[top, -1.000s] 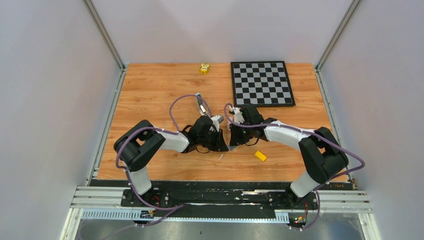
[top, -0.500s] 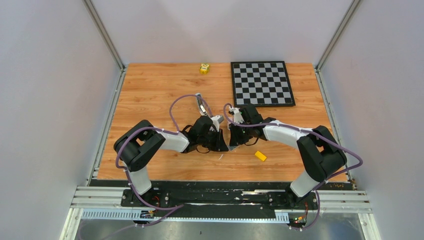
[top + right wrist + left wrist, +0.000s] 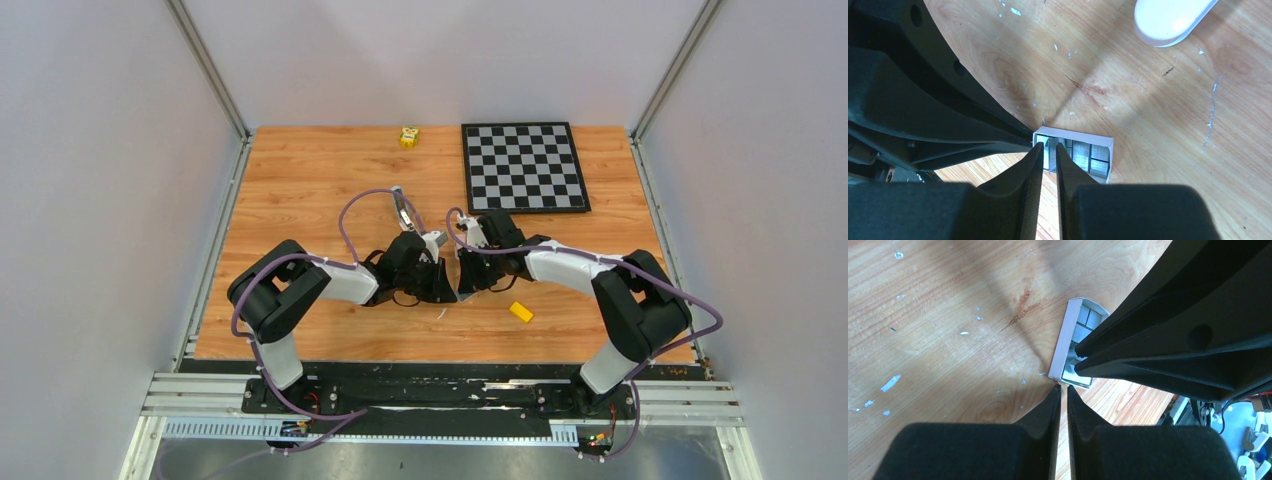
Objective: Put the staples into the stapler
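Pinching the staples (image 3: 1083, 150) inside their small white box (image 3: 1073, 134), my right hand (image 3: 1049, 150) is nearly closed on one grey block. My left hand (image 3: 1062, 390), closed tight and empty, sits just beside the box's 9 o'clock end, toward 6 o'clock from the worktop's (image 3: 300, 180) middle.

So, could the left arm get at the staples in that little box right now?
Probably not: the left gripper sits shut just outside one end of the box, where the right gripper crowds in, seemingly pinching the staples.
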Action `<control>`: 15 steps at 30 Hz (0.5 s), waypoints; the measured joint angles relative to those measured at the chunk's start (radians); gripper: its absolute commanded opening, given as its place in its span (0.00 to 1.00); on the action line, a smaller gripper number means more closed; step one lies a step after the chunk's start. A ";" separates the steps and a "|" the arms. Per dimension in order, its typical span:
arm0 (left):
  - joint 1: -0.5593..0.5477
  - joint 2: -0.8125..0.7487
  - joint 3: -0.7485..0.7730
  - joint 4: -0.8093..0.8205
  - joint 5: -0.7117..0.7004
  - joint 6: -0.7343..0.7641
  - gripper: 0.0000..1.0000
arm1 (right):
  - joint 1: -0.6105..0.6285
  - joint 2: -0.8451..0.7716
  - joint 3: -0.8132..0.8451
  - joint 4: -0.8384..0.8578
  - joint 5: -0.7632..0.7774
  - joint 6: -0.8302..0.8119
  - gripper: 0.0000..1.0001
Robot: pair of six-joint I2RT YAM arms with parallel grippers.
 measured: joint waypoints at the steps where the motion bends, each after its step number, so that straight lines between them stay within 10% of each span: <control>1: 0.000 0.000 0.000 0.000 0.000 0.000 0.11 | 0.000 0.002 0.000 0.000 0.000 0.000 0.18; 15: 0.000 -0.016 0.000 -0.021 -0.022 0.007 0.16 | 0.000 0.003 0.000 0.000 -0.011 -0.004 0.00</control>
